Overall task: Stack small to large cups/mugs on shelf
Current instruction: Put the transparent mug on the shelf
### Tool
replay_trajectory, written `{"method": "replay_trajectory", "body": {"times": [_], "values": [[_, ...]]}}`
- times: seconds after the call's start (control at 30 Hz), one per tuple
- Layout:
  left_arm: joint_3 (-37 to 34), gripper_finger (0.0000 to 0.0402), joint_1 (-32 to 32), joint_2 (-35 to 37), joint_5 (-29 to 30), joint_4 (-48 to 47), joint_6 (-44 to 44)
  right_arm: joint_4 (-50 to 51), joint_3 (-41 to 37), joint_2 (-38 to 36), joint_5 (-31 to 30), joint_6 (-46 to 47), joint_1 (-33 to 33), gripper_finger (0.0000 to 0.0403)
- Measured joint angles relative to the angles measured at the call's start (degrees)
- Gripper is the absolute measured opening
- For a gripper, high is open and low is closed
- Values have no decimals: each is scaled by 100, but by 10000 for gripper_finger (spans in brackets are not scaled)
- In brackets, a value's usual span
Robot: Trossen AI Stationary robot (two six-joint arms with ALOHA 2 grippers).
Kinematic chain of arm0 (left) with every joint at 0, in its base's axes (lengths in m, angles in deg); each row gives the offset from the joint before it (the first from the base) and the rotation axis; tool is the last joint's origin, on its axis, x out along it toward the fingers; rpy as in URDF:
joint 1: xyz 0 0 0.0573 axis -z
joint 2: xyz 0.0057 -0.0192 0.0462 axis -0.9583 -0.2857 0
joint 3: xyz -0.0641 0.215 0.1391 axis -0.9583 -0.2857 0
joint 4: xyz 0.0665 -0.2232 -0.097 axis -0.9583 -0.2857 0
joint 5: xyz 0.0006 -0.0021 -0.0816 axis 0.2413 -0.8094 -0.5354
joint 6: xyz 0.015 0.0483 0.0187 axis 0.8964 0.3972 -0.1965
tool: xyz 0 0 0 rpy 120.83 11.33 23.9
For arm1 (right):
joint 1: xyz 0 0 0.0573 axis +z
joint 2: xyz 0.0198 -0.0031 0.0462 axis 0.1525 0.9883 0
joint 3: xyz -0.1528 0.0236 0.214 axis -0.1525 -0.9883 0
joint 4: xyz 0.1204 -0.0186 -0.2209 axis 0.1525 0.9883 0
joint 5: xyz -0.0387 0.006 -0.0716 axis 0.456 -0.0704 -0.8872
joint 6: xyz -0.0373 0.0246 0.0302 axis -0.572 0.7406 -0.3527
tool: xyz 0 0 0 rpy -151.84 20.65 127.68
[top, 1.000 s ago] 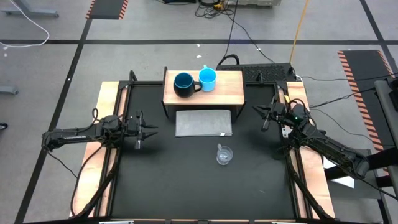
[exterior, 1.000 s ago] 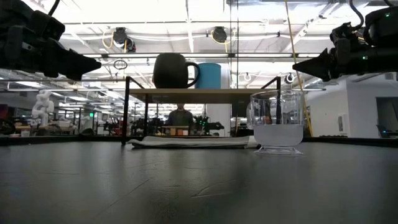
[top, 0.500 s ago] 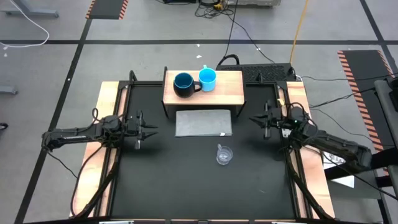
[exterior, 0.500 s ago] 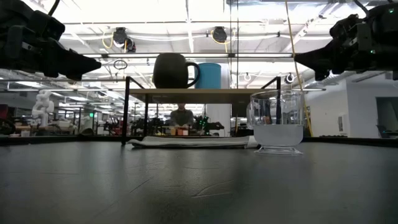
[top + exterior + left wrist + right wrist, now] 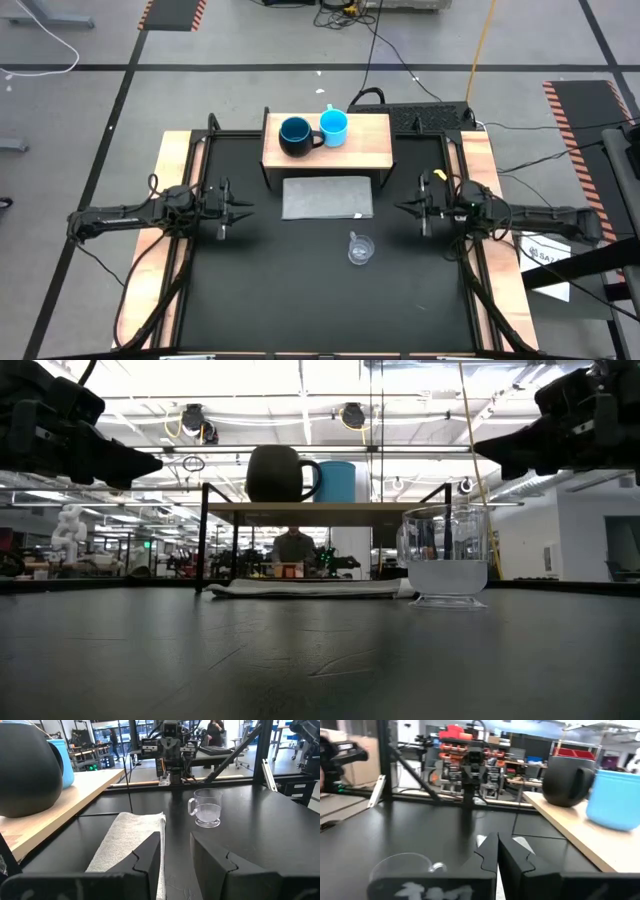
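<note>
You have three cups: the navy mug (image 5: 294, 134) and blue mug (image 5: 334, 126) stand upright, touching, on the shelf (image 5: 366, 146), whose long axis runs left-right; the clear cup (image 5: 360, 249) stands upright on the table. Your right gripper (image 5: 400, 208), fingers pressed together, has swung toward the front; your left gripper (image 5: 247, 210), fingers slightly apart and empty, hasn't moved.

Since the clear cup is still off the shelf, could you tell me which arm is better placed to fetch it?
Probably the right: its hand, shut, sits nearer the clear cup than the left hand, open, across the table.
</note>
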State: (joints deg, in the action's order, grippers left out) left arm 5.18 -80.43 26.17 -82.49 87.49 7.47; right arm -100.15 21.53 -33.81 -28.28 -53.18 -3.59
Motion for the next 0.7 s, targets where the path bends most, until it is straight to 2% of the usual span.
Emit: {"method": "replay_trajectory", "body": {"times": [0.23, 0.7], "values": [[0, 108, -1, 0, 1, -1, -14, 291, 0, 233, 11, -263, 135, 0], [0, 108, 0, -1, 1, -1, -14, -3, 0, 486, 16, -196, 133, 0]]}}
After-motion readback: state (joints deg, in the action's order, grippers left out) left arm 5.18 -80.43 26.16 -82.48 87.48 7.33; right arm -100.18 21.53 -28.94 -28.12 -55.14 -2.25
